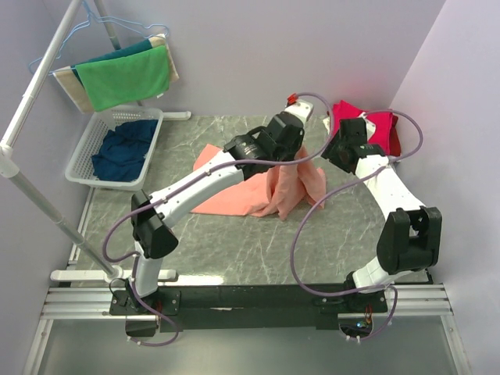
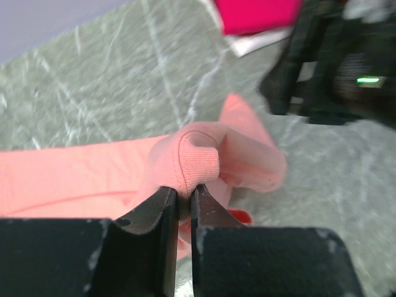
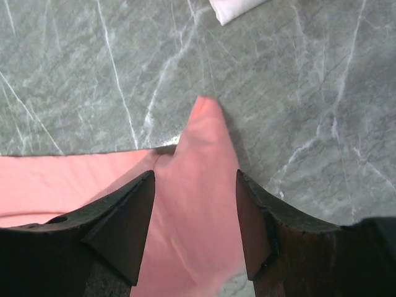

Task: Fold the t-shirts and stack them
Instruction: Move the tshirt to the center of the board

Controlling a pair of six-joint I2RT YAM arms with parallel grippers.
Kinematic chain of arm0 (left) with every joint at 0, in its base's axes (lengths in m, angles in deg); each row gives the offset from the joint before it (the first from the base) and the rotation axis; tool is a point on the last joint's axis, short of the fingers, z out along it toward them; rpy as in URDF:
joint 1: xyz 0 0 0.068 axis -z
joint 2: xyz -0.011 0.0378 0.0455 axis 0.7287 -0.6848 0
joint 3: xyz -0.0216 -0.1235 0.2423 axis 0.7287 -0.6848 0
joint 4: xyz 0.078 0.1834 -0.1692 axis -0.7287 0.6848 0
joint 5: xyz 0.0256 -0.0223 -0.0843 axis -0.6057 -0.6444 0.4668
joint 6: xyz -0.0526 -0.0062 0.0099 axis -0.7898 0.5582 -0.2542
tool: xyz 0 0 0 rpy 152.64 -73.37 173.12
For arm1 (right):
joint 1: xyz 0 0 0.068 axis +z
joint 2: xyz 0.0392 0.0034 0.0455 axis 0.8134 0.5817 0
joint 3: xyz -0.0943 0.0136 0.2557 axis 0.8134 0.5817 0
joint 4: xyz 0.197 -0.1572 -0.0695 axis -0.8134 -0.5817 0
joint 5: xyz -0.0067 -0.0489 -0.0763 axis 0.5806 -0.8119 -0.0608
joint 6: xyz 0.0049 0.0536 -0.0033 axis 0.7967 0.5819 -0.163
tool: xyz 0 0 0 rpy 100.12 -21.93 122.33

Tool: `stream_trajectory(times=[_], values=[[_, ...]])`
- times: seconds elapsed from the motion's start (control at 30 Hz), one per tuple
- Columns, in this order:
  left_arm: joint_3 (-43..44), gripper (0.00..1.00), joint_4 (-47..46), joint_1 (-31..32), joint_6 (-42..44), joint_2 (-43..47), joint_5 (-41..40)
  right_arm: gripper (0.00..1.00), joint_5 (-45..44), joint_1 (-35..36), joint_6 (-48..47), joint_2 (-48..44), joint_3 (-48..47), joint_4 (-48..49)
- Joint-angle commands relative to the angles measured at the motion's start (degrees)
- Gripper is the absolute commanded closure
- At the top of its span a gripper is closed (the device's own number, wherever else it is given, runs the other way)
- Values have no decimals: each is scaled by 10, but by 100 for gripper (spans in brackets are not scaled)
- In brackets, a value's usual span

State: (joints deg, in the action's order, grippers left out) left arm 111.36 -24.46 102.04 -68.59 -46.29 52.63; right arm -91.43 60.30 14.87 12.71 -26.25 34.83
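Note:
The salmon-orange t-shirt (image 1: 234, 191) lies partly spread mid-table, its right part lifted into a hanging fold (image 1: 291, 183). My left gripper (image 2: 184, 193) is shut on the shirt's ribbed collar edge (image 2: 199, 162) and holds it above the table. My right gripper (image 3: 195, 185) is open, its jaws wide apart above a pointed flap of the same shirt (image 3: 201, 179), not gripping it. A crimson-pink and red pile of t-shirts (image 1: 375, 125) lies at the back right behind the right arm. A dark navy t-shirt (image 1: 125, 148) sits in the basket.
A white laundry basket (image 1: 86, 156) stands at the back left. A drying rack (image 1: 47, 70) carries green (image 1: 125, 78), teal and beige cloths. A white cloth corner (image 3: 235, 7) lies on the marble table (image 1: 234, 250).

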Motion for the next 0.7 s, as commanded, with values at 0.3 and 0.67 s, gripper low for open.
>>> stream_trajectory(times=[0.3, 0.67], values=[[-40, 99, -43, -117, -91, -89, -35, 37, 5, 93, -77, -143, 96, 14], [36, 99, -102, -172, -100, -143, -74, 36, 12, 205, -139, -136, 137, 28]])
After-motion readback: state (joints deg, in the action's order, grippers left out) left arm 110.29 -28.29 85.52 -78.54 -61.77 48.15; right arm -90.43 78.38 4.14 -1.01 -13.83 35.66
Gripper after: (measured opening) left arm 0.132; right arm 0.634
